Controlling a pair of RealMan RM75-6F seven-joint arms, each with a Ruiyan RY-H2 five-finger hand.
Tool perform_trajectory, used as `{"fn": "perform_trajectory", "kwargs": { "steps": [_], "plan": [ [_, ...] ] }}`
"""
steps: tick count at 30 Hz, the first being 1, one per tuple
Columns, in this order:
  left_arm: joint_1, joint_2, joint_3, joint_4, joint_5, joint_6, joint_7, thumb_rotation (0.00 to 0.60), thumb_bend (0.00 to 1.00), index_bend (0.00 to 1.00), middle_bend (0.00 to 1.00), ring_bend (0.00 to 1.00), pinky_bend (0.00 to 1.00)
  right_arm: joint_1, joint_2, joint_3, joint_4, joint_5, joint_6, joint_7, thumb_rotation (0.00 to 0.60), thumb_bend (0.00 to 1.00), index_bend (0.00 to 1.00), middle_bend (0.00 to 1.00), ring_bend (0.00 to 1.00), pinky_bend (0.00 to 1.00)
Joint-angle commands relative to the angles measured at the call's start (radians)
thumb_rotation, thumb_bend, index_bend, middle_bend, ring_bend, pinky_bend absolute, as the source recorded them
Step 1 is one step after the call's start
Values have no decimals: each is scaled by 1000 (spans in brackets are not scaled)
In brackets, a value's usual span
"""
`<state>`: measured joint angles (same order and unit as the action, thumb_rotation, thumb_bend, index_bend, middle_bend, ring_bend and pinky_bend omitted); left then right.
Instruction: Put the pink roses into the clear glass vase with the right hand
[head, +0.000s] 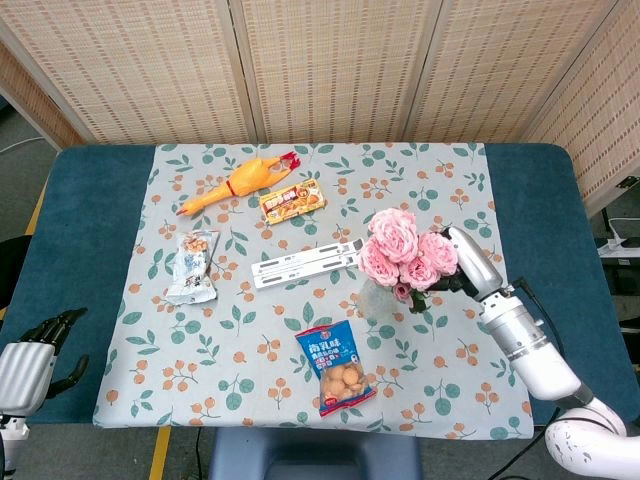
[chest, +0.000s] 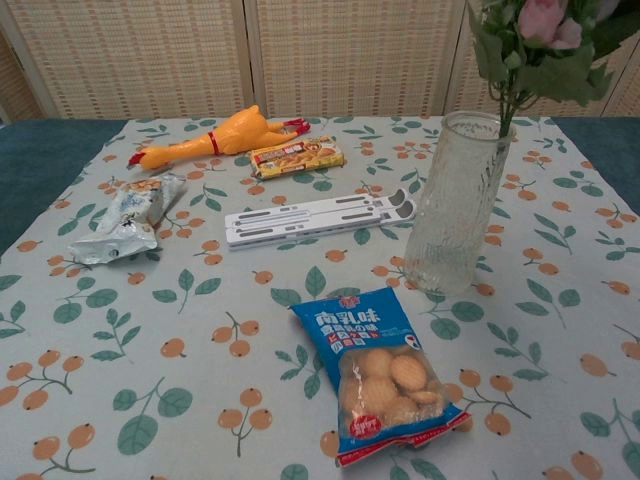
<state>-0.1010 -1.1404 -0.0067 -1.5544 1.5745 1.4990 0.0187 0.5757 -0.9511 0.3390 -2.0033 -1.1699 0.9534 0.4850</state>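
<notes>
My right hand (head: 452, 272) grips the bunch of pink roses (head: 404, 250) from the right, its fingers mostly hidden behind the blooms and leaves. The clear glass vase (chest: 455, 205) stands upright right of centre on the table; in the head view only its lower part (head: 372, 301) shows under the flowers. In the chest view the green stems (chest: 510, 105) reach down through the vase mouth, with leaves and a pink bloom (chest: 545, 20) above the rim. My left hand (head: 38, 352) hangs off the table's near-left corner, fingers apart and holding nothing.
A blue biscuit bag (head: 337, 368) lies in front of the vase and a white folding stand (head: 305, 262) just left of it. Further back are a snack packet (head: 292, 201) and a rubber chicken (head: 240, 180). A crumpled snack bag (head: 193, 265) lies at the left.
</notes>
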Motion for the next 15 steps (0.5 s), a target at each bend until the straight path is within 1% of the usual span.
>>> {"fn": "perform_trajectory", "kwargs": {
  "steps": [1,3,5,8,10,13,15],
  "plan": [
    [-1,-1,0,0,0,-2,1,600,373,159,218,273,443,2,17,-15,24,-16,-42,31,600,128,283,887,941,978],
    [-1,0,1,0,2,-2,2,600,373,159,218,273,443,4,29,-21,36,-25,-69,47,600,79,187,887,941,978],
    [-1,0,2,-1,3,-1,3,600,373,159,218,273,443,3,39,-25,46,-34,-85,63,600,53,122,887,941,978],
    [-1,-1,2,-1,3,0,4,600,372,159,218,273,444,-7,56,-38,56,-66,-88,61,600,35,69,887,938,978],
    [-1,-1,2,0,2,-2,2,600,372,159,218,272,443,-26,66,-53,57,-104,-61,39,600,28,52,887,924,973],
    [-2,-2,2,3,-1,-6,-1,600,373,159,219,273,444,-91,83,-100,57,-204,44,-50,600,27,61,887,878,946],
    [-3,-3,2,6,-5,-10,-2,600,372,159,220,273,444,-168,51,-133,77,-279,205,-182,600,27,121,881,845,933]
  ]
}}
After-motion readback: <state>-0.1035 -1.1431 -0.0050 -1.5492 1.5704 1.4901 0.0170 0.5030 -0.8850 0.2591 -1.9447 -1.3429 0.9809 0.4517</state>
